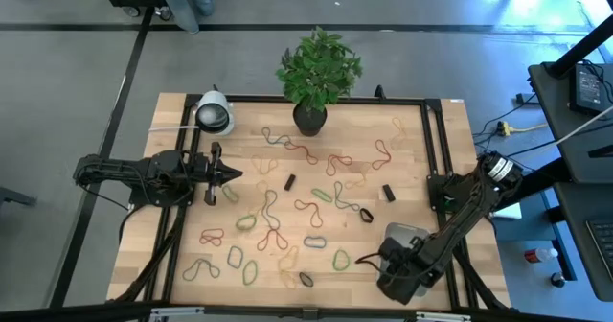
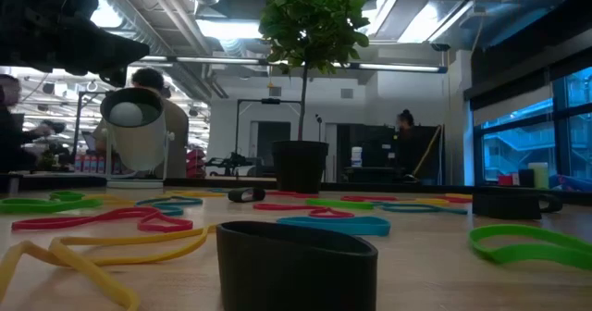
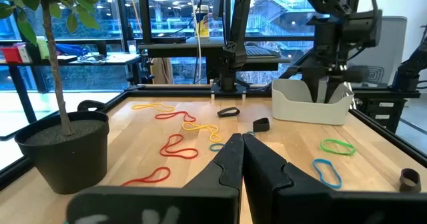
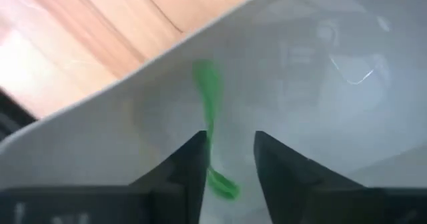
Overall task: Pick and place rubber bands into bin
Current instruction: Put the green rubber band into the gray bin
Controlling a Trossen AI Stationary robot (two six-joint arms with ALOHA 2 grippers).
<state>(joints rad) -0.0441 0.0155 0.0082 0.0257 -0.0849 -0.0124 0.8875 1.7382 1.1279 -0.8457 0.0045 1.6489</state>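
Many rubber bands (image 1: 272, 234) in green, red, yellow, pink and black lie scattered flat on the wooden table (image 1: 192, 236). The bin (image 1: 407, 234), a pale white tray, sits near the table's near right corner, and it also shows in the left wrist view (image 3: 293, 105). My right gripper (image 4: 229, 159) is open and points down into the bin. One green rubber band (image 4: 208, 91) runs between its fingers against the bin's floor. My left gripper (image 1: 228, 174) is shut and hovers at the table's left side, away from the bands. My right gripper stands open with the green band (image 4: 220, 183) between its fingers, close along the inner side of one finger (image 4: 190, 164). I cannot tell whether that finger touches the band.
A potted plant (image 1: 310, 117) stands at the table's far edge, with a white round device (image 1: 214, 113) at the far left corner. Small black pieces (image 1: 388, 192) lie among the bands. A black frame rail (image 1: 428, 140) borders the table. A dark round object (image 2: 296, 265) sits close to the low camera.
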